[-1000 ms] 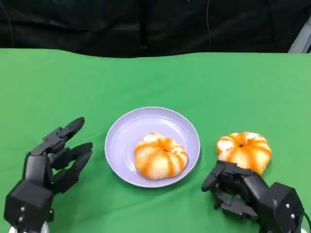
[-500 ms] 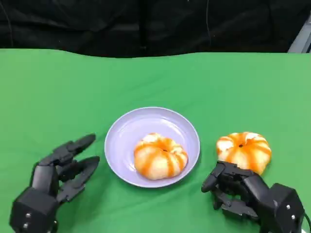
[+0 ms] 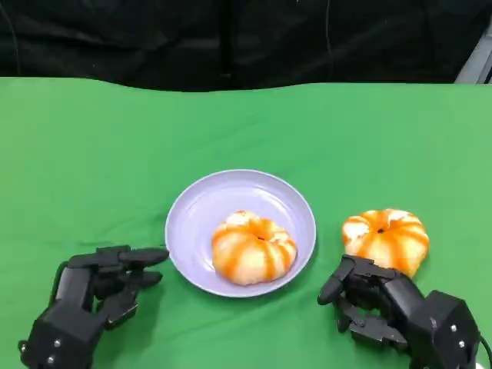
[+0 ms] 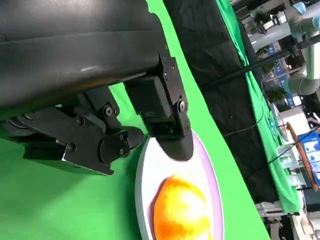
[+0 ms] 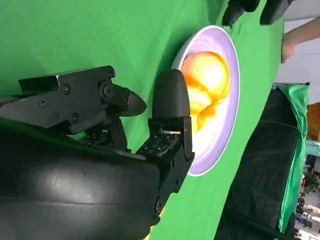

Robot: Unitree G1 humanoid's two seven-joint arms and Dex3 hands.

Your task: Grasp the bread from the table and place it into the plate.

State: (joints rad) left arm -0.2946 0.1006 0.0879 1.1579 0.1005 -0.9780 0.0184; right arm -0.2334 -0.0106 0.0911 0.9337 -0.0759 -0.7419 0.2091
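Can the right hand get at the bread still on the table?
Probably yes: the right hand sits just short of the bread on the table, nothing between them; the plate lies off to the side.

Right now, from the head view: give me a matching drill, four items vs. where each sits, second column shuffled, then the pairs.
Items
1. striped bread
2. second bread
3. left hand
4. right hand

Places
A. on the green table, right of the plate
B. just in front of the bread on the cloth
C. inside the lavender plate
D. left of the plate, low over the cloth

Pairs: 1-C, 2-A, 3-D, 4-B
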